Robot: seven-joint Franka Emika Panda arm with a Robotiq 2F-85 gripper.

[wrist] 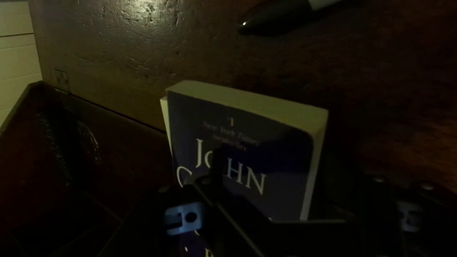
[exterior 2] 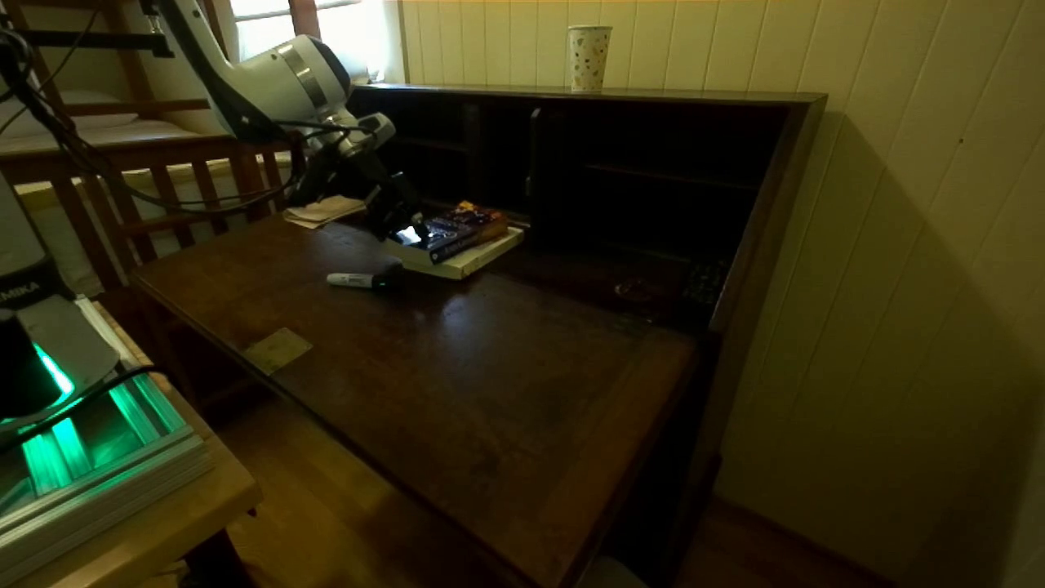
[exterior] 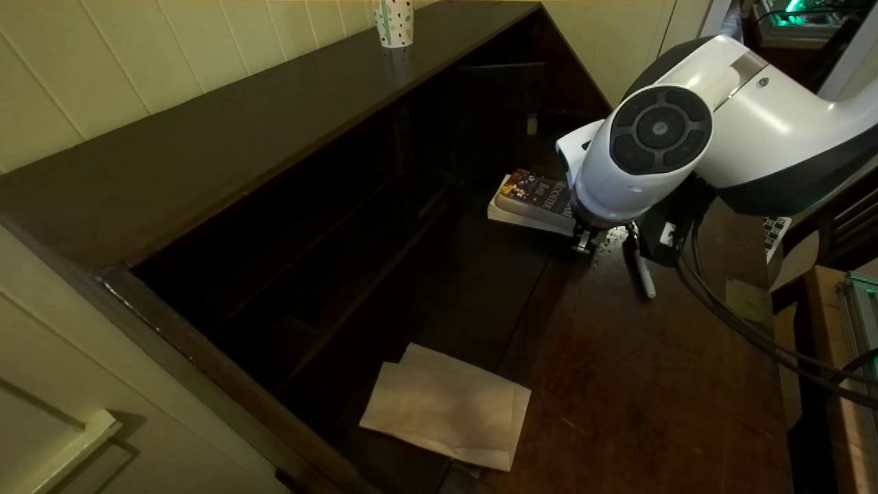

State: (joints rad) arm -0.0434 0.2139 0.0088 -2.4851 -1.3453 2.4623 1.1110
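Top book (wrist: 278,153) is lying under the end effector (wrist: 300,200); wrist view is showing released fingers (wrist: 195,225) straddling its right edge; squaring them is likely steadying any grip.

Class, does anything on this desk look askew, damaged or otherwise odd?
Yes. The brown papers lie askew, their edges unaligned. The upper book doesn't line up with the lower book. In the wrist view, the desktop looks pitted and scratched, suggesting wear.

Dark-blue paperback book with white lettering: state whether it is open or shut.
Shut: in the wrist view, the dark-blue paperback book shows its pale page edges packed together beneath the front cover.
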